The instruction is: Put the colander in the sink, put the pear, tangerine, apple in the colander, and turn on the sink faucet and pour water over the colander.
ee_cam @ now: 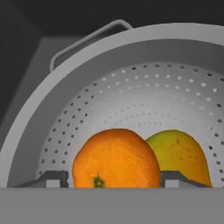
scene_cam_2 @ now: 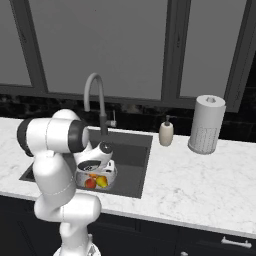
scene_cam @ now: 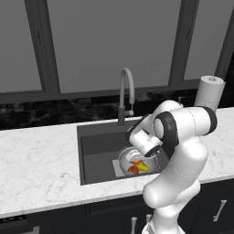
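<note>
The silvery perforated colander (scene_cam: 156, 163) (scene_cam_2: 112, 173) (ee_cam: 131, 100) stands in the dark sink (scene_cam: 96, 151) (scene_cam_2: 135, 150). Inside it lie the orange tangerine (scene_cam: 135, 162) (ee_cam: 116, 159), the yellow pear (scene_cam: 143, 167) (scene_cam_2: 102, 181) (ee_cam: 181, 153) and the red apple (scene_cam: 133, 170) (scene_cam_2: 90, 183). My gripper (scene_cam: 138, 156) (scene_cam_2: 93, 173) (ee_cam: 113, 177) reaches down into the colander and is open. Its fingertips (ee_cam: 54, 177) stand on either side of the tangerine, with a thin gap on the left. The grey gooseneck sink faucet (scene_cam: 123, 91) (scene_cam_2: 95, 85) rises behind the basin.
A soap dispenser bottle (scene_cam_2: 166, 133) and a paper towel roll (scene_cam: 209, 93) (scene_cam_2: 206, 125) stand on the white marble counter (scene_cam: 36, 160) (scene_cam_2: 200, 180) to the right of the sink. Dark windows run along the back wall.
</note>
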{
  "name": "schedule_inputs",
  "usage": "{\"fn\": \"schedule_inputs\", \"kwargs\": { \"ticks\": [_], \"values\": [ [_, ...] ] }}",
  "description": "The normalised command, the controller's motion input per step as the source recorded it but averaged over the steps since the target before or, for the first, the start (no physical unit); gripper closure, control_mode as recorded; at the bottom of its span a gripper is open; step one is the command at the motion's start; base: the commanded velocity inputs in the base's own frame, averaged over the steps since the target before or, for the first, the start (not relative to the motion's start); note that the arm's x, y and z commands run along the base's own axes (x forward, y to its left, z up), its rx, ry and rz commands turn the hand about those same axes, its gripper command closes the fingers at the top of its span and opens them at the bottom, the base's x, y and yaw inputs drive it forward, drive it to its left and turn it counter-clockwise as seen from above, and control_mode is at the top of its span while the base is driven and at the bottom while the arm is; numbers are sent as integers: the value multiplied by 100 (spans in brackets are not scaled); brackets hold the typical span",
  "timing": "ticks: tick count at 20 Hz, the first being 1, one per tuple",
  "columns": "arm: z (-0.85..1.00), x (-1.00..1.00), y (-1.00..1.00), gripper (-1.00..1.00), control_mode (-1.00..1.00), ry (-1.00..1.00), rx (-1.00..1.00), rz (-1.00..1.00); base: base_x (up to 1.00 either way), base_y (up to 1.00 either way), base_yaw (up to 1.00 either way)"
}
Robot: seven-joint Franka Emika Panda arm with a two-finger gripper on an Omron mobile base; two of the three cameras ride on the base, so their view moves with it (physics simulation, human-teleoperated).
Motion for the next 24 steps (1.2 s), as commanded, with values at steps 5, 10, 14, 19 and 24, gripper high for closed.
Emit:
{"fn": "schedule_inputs", "kwargs": {
  "ticks": [5,10,14,19,24],
  "values": [
    [19,0,0,-100,-100,0,0,0,0,0,0],
    [61,1,-6,-100,-100,0,0,0,0,0,0],
    [84,-25,-28,-100,-100,0,0,1,0,0,0],
    [80,-38,-41,-100,-100,-12,0,20,0,0,0],
    [80,-25,-31,-100,-100,-23,0,32,0,0,0]
  ]
}}
